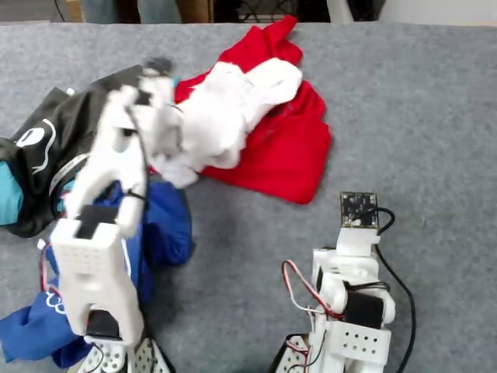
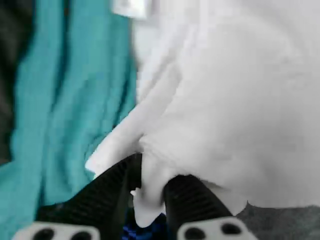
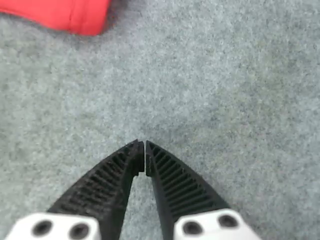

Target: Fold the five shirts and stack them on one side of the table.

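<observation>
A crumpled white shirt (image 1: 225,116) lies on top of a red shirt (image 1: 287,148) at the back middle of the grey table. My left gripper (image 2: 150,185) is shut on a fold of the white shirt (image 2: 225,110), with a teal shirt (image 2: 65,110) beside it. In the high view the left arm (image 1: 101,233) stretches up over a blue shirt (image 1: 159,225), next to a black shirt (image 1: 54,140) and the teal shirt (image 1: 9,198). My right gripper (image 3: 145,150) is shut with nothing in it, just above bare table near the red shirt's edge (image 3: 75,15).
The right arm's base (image 1: 349,303) stands at the front right. The grey table (image 1: 419,116) spreads out to the right of the red shirt. The blue shirt spills toward the front left corner.
</observation>
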